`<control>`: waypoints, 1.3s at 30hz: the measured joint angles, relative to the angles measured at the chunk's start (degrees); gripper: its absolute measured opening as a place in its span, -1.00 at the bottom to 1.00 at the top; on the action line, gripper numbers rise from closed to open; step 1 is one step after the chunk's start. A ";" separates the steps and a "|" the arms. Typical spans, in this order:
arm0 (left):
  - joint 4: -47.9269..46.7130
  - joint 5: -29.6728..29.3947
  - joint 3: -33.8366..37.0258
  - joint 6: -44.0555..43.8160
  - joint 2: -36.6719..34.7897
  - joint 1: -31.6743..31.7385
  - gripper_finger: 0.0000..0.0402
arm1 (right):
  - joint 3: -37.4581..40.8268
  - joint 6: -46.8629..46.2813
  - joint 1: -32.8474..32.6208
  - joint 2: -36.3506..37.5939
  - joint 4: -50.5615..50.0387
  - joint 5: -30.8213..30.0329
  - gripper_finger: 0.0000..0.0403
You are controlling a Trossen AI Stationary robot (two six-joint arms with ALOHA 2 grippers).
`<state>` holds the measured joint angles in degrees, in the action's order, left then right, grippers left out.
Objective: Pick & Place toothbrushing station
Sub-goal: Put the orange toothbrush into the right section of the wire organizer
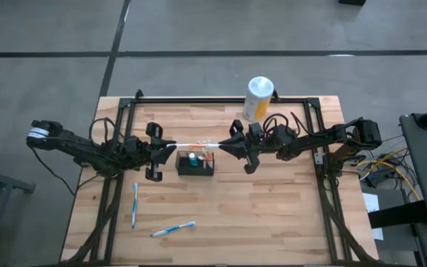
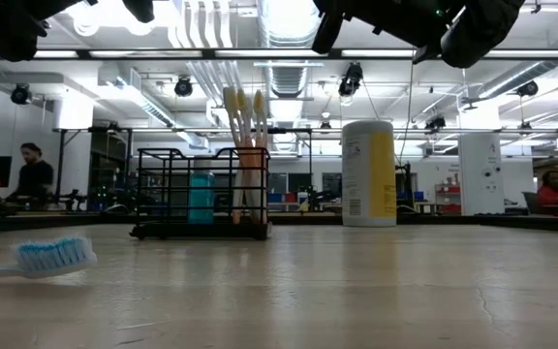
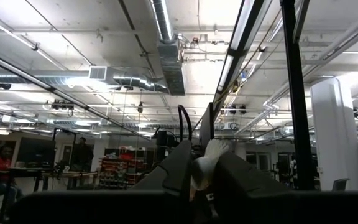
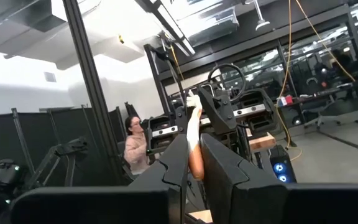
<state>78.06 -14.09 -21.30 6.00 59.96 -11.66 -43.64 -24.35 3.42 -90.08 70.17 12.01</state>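
Gripping one toothbrush above basket: left tool, right tool; canister label unreadable.

Both grippers flank the basket; canister stands behind; two toothbrushes lie on otherwise bare front tabletop.

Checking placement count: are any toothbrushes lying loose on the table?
Yes, two blue-and-white toothbrushes lie flat on the wood in front of the black basket.
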 joint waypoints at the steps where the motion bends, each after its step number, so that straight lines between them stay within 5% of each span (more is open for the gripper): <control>1: 0.00 -0.02 0.00 0.00 0.00 0.00 -0.74 | 0.00 0.79 0.00 0.02 0.00 0.00 -0.86; 39: -0.52 -0.09 0.00 3.43 0.00 0.02 -0.80 | 0.00 2.46 0.00 0.07 0.62 0.02 -0.85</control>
<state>77.54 -14.17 -21.30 9.43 59.96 -11.64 -43.64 -21.89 3.42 -90.02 70.79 12.03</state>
